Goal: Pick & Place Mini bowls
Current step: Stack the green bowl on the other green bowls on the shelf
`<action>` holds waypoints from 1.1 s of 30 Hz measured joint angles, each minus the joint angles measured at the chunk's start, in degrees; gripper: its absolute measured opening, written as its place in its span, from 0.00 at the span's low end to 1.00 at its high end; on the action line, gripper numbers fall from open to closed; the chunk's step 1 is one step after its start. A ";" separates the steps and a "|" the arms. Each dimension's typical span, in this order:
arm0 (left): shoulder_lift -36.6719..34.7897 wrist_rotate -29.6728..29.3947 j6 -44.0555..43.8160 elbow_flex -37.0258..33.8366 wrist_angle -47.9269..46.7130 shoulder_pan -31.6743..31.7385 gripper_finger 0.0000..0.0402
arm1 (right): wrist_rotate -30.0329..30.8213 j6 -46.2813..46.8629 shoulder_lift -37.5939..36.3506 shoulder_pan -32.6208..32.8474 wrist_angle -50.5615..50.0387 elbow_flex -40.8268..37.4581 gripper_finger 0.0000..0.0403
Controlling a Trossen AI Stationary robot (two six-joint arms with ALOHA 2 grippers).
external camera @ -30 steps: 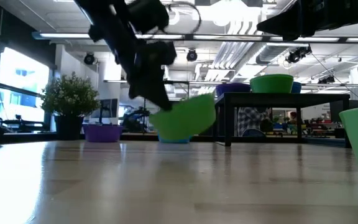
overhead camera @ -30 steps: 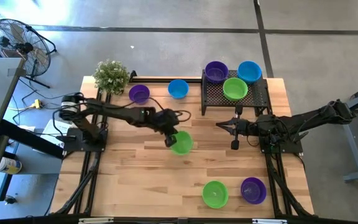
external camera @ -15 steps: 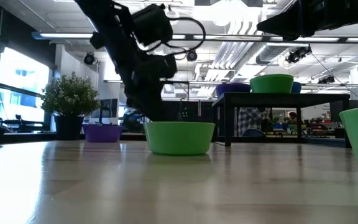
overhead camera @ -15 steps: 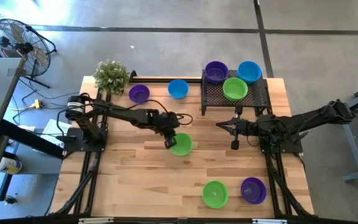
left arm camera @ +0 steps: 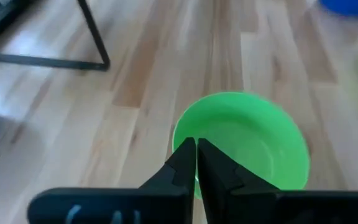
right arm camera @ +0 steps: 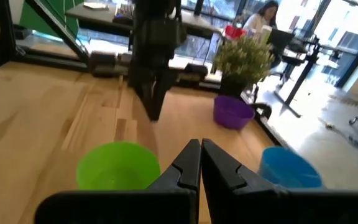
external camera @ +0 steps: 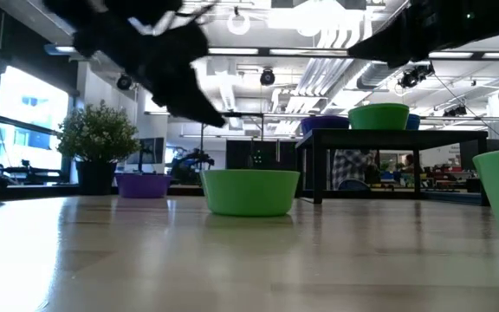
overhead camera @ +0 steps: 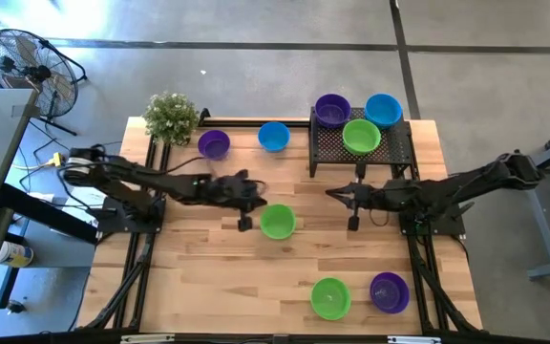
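Near the middle of the worktop (overhead camera: pixel 208 277) a green mini bowl (overhead camera: pixel 277 222) is sitting upright on the wood, touched by nothing. Just beside it, toward the plant side, the left gripper (overhead camera: pixel 245 223) is hanging above the boards with its jaws pressed together and holding nothing; the left wrist view is looking down past those closed tips into the bowl's open hollow (left arm camera: pixel 241 146). On the bowl's other side, the right gripper (overhead camera: pixel 353 223) is waiting with its jaws together too, empty, near the front edge of the black mesh tray (overhead camera: pixel 390 151). That tray is carrying three bowls: purple (overhead camera: pixel 332 110), blue (overhead camera: pixel 383 109) and green (overhead camera: pixel 361 136). Along the far edge a purple bowl (overhead camera: pixel 214 144) and a blue bowl (overhead camera: pixel 273 136) are standing near a potted plant (overhead camera: pixel 171 117). At the near edge another green bowl (overhead camera: pixel 330 297) and purple bowl (overhead camera: pixel 389 291) are sitting side by side.
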 joint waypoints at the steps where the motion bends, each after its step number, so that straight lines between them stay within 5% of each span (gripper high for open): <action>1: -1.60 0.00 -0.49 -3.14 3.88 0.00 0.04 | 0.02 0.71 1.54 0.01 0.19 0.58 0.01; 12: -7.26 0.67 -1.93 -25.83 33.62 0.03 0.00 | 0.59 1.65 18.93 3.39 -4.56 11.95 0.12; 22: -7.26 -0.21 -2.24 -27.52 35.95 0.03 0.00 | -3.26 3.99 37.63 5.95 -22.46 28.15 0.30; 33: -7.26 0.02 -2.58 -27.54 34.59 0.03 0.00 | -5.59 -0.51 53.76 5.98 -34.99 42.19 0.32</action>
